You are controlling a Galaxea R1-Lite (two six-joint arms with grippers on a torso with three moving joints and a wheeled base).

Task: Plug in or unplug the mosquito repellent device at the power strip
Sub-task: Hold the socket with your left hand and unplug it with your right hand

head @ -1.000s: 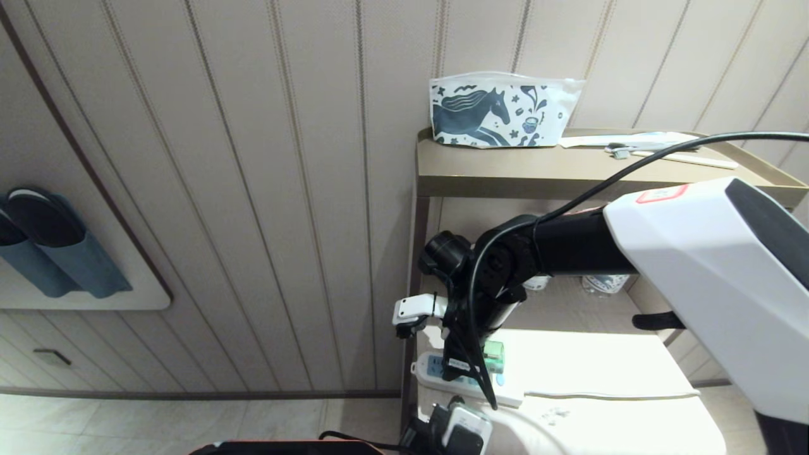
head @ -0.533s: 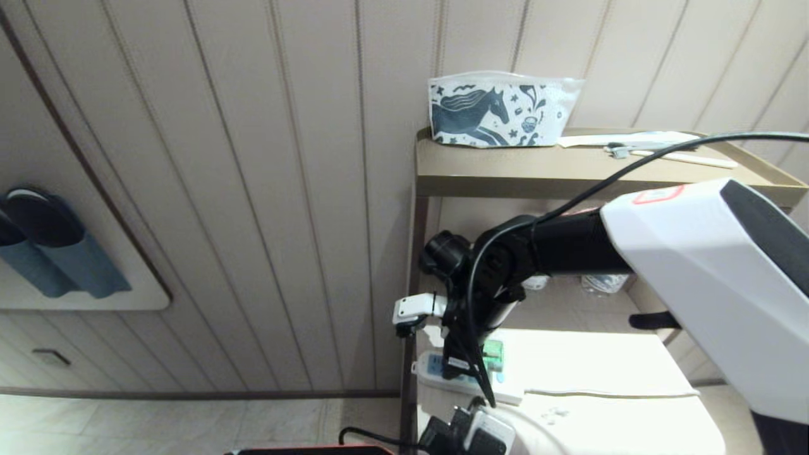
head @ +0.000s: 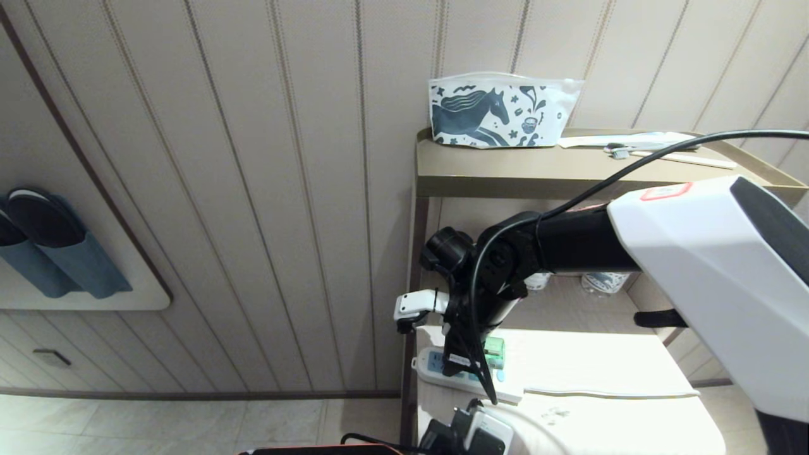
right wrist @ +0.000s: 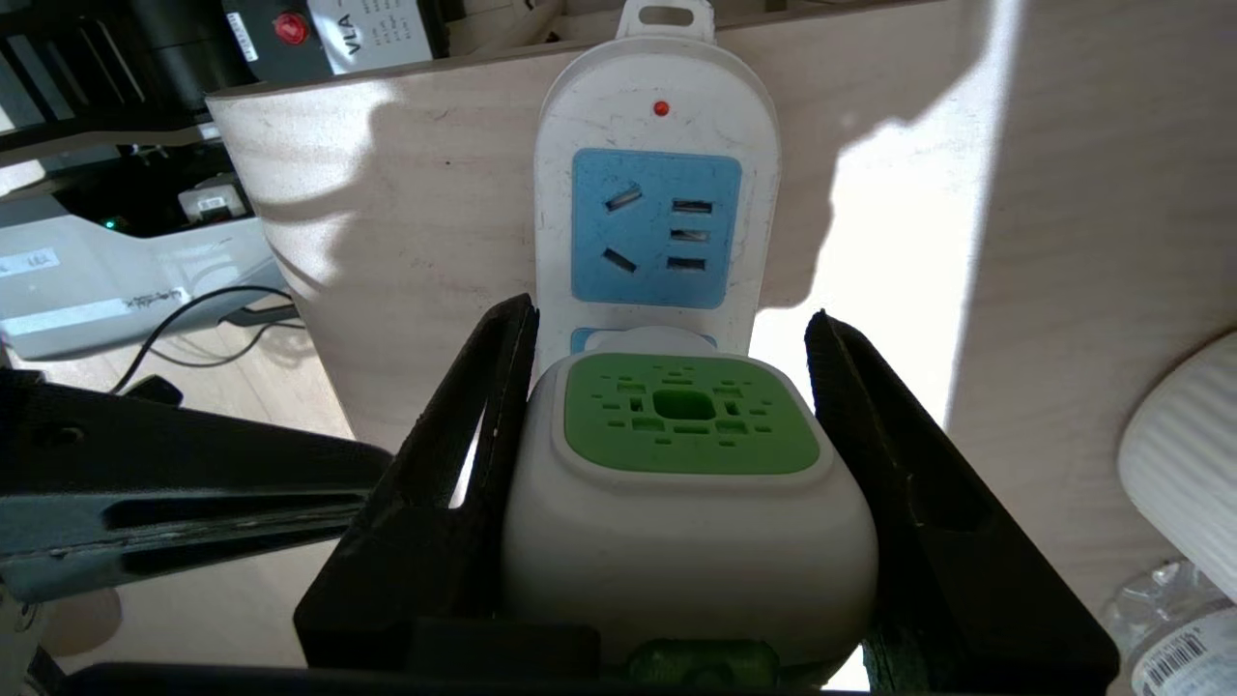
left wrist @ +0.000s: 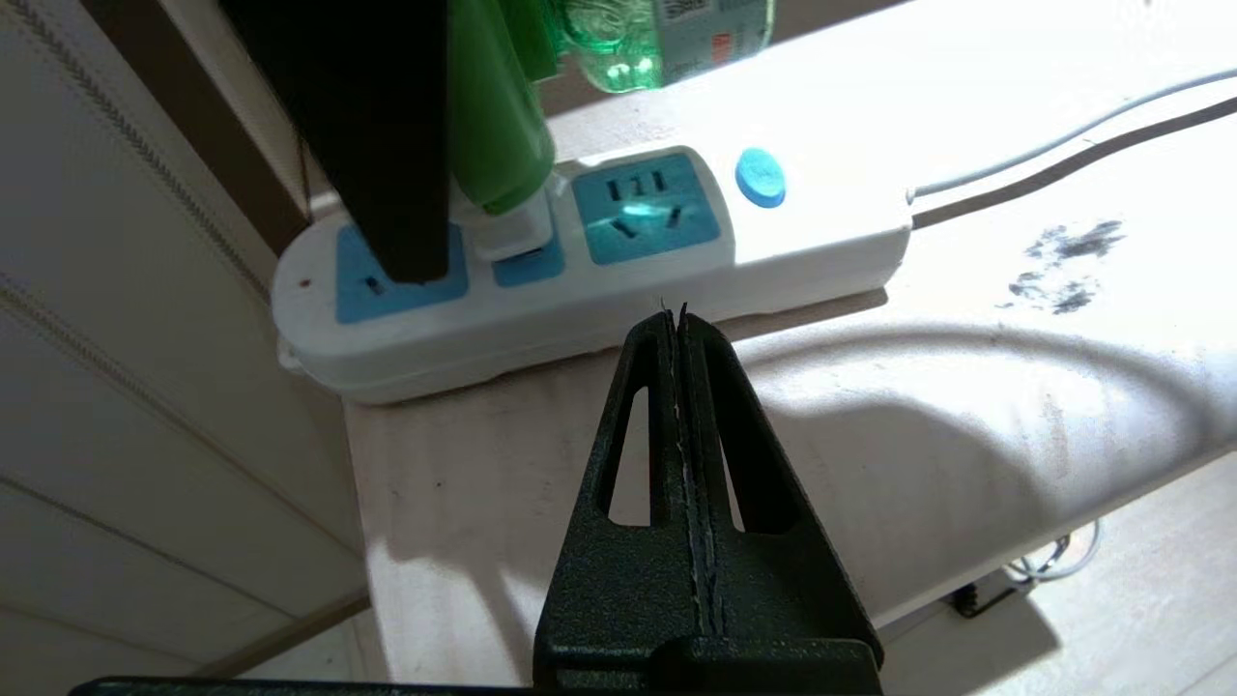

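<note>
Pale panelled wall [head: 253, 189] forms the backdrop, and against it a low light-wood shelf surface [head: 600, 366] is set beneath an upper shelf [head: 569, 167] on which a horse-print pouch [head: 499, 114] is stood. Near the wall-side end of the lower surface the power strip [head: 468, 378] is laid flat, its thin white cord [left wrist: 1063, 135] being led away along the surface.

The mosquito repellent device [right wrist: 681, 483] is seated on the strip's middle socket: in the left wrist view its white plug base is seen resting on the blue socket face, between one free socket at the end and another beside the round blue button [left wrist: 760, 178]. Whether the pins are fully home cannot be told.

The right gripper [right wrist: 676, 387] is positioned over the device from above, one finger on each flank of the white head. One finger is seen against the housing; a narrow lit gap appears at the other, so a firm clamp cannot be confirmed from these views. This straddling pose is judged to be chosen so that force can be applied straight along the pin axis, whether for pressing in or drawing out.

The left gripper [left wrist: 681, 324] is held with its fingers pressed together, tip close to the near long edge of the strip but not visibly touching it. It is judged to be placed there so that the light strip body can be pinned down while the device is worked; without such bracing the strip would probably lift or slide.
</note>
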